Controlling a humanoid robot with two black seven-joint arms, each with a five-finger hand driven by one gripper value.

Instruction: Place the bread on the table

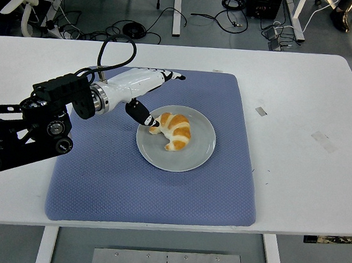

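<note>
Head view shows the left hand [147,99] spread wide and empty, thumb tip just touching the near-left end of the bread [172,130], which lies on the plate [192,158] just ahead, positioned for a pinch grasp.
</note>
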